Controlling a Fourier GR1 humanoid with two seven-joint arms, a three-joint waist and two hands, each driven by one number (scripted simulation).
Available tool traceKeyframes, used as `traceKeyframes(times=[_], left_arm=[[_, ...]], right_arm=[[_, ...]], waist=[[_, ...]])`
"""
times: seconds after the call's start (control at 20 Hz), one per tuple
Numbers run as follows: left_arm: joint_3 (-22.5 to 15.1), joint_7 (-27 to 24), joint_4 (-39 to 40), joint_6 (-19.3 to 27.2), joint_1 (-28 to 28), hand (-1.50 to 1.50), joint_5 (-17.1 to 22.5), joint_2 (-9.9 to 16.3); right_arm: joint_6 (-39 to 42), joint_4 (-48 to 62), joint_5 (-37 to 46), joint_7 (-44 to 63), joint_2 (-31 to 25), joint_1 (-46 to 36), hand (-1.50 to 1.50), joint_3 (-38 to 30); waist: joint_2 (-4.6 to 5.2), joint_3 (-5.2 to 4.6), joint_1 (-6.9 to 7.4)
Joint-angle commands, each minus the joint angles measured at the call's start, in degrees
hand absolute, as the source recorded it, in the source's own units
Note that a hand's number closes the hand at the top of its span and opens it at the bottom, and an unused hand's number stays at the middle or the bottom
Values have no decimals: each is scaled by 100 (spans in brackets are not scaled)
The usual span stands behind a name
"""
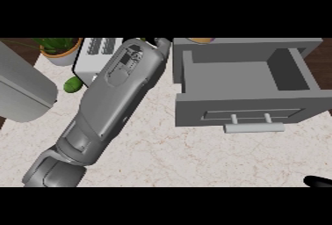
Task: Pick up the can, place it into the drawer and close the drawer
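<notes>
My left forearm (107, 103) runs from the near left corner diagonally up toward the far middle of the tabletop (168, 149). Its left hand (160, 42) is almost entirely cut off at the far edge of my view, just left of the drawer (243, 94); I cannot tell how its fingers are set or whether they have hold of anything. I cannot see the can anywhere in this view. The drawer stands pulled open at the right, its grey box showing bare inside, its front panel facing me with a bar handle (254, 127). Of my right hand (318, 181) only a black tip shows at the near right corner, too little to judge. Far left I see a potted plant (59, 48), a toaster (100, 52) partly behind my forearm, and a green object (73, 84) just beside the arm.
</notes>
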Motion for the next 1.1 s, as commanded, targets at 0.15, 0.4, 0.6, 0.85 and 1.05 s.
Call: traceKeyframes(times=[0.15,0.4,0.6,0.85,1.05], left_arm=[[-227,229,899,263,-1157,150,348,-8],[-480,-161,1669,313,-1427,150,843,-8],[-757,-241,2021,346,-1583,150,1002,-8],[-919,-339,2391,822,-1973,150,1184,-8],[-1131,-498,2530,1229,-1918,-150,1347,-8]], right_arm=[[-33,140,-77,-14,-73,-223,-150,-71],[-11,362,-152,90,-266,-583,-150,-92],[-167,163,207,87,-43,-481,-150,194],[14,78,56,248,-192,-438,-150,214],[-62,74,55,443,-297,-702,-150,220]], waist=[[9,3,-44],[55,7,-169],[57,8,-203],[88,12,-333],[103,13,-385]])
